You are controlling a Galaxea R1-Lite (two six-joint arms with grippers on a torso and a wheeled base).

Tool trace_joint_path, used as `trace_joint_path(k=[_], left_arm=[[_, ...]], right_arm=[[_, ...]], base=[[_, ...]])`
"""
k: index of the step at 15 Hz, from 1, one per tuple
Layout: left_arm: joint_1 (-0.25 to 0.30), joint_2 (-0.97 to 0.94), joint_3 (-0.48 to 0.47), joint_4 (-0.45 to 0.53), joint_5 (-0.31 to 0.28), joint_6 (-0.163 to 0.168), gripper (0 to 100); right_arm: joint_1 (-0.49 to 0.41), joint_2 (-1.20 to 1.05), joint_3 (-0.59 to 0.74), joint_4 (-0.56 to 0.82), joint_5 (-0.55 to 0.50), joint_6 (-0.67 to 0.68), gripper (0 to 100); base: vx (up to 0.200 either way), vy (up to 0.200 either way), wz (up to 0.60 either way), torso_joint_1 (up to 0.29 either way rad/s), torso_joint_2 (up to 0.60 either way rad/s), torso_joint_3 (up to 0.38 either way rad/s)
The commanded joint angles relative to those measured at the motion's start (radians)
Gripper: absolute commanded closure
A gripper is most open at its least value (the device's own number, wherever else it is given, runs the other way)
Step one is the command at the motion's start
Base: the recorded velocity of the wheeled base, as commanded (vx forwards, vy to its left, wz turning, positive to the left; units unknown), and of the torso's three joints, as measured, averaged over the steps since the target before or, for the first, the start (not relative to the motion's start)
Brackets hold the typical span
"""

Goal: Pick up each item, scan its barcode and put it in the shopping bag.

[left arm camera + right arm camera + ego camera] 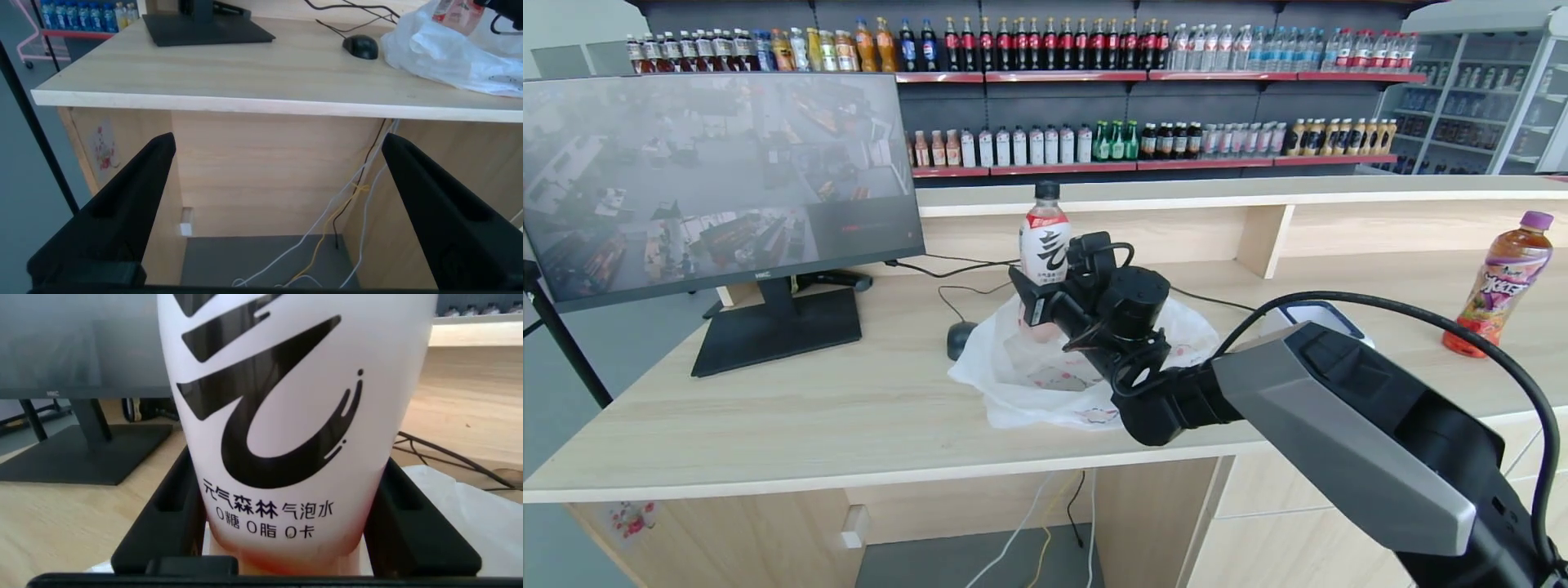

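Observation:
A white-labelled bottle (1044, 241) with a black cap and pink drink stands upright over the white shopping bag (1021, 371), my right gripper (1041, 304) shut on its lower body. In the right wrist view the bottle (286, 416) sits between the two black fingers (159, 523). The bag lies crumpled at the counter's front middle. A purple-capped bottle of orange-red drink (1503, 282) stands at the far right of the counter. A white and blue scanner (1311, 314) sits just behind my right arm. My left gripper (278, 212) hangs open below the counter edge, with the bag (458, 53) above on the counter top.
A monitor (711, 180) on a black stand fills the counter's left side. A black mouse (961, 339) lies beside the bag, its cable running back. A raised wooden ledge (1258, 196) crosses behind, with shelves of drinks beyond. Bare counter (809, 408) lies at front left.

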Motion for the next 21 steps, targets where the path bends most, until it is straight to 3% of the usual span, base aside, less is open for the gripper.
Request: trace_joint_path(k=[1,21], left_arm=[[0.000,0.000,0.000,0.000,0.000,-0.001,0],[0.000,0.000,0.000,0.000,0.000,-0.001,0]], right_arm=[[-0.001,0.018,-0.002,-0.002,0.001,0.003,100],[0.008,0.088,0.013,-0.051,-0.008,0.006,100]], base=[[0.000,0.000,0.00,0.000,0.00,0.000],[0.000,0.000,0.00,0.000,0.00,0.000]])
